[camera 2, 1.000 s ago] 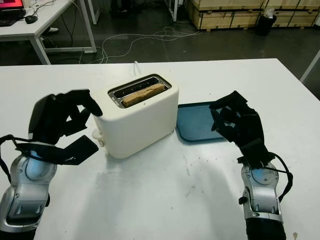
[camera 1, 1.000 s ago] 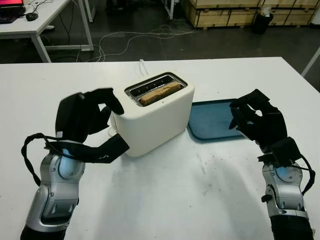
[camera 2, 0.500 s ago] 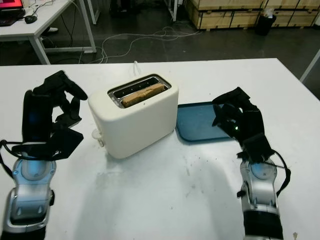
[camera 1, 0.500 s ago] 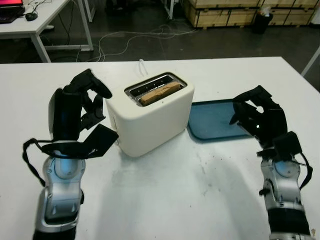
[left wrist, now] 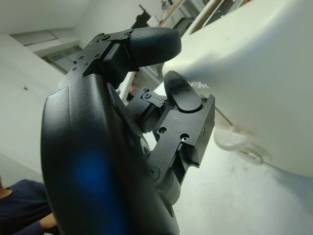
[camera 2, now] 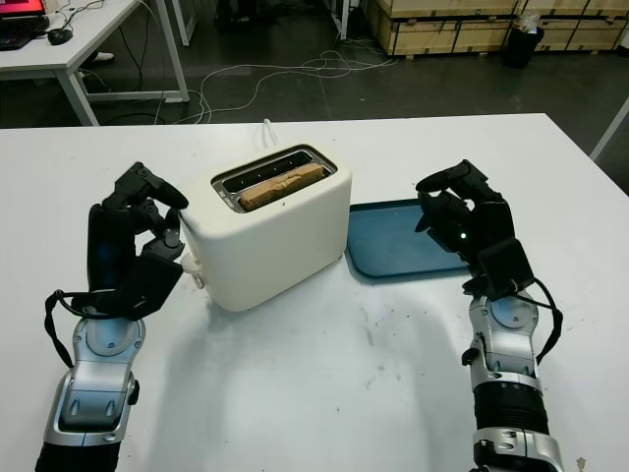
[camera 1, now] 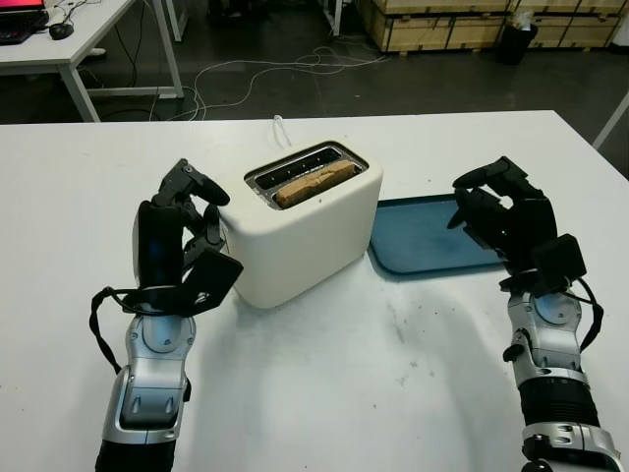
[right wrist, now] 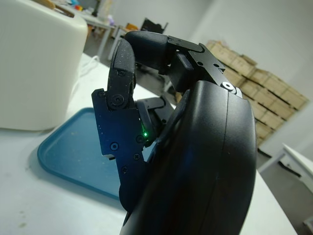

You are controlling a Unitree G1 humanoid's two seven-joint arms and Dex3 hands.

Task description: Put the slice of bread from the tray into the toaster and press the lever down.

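Left hand (camera 1: pixel 182 241) now close against toaster's end face, fingers curled, holding nothing; half second ago it stood raised and apart from toaster, so it has come in toward lever side. Lever itself visible low on end face; contact cannot tell. White toaster (camera 1: pixel 305 236) near tabletop (camera 1: pixel 373 383) centre, bread slice (camera 1: pixel 313 184) already in slot, top still visible, but lever sits low, so probably pressed. Right hand (camera 1: pixel 506 221) curled, empty, above right edge of blue tray (camera 1: pixel 418 241); nearly same place as before.
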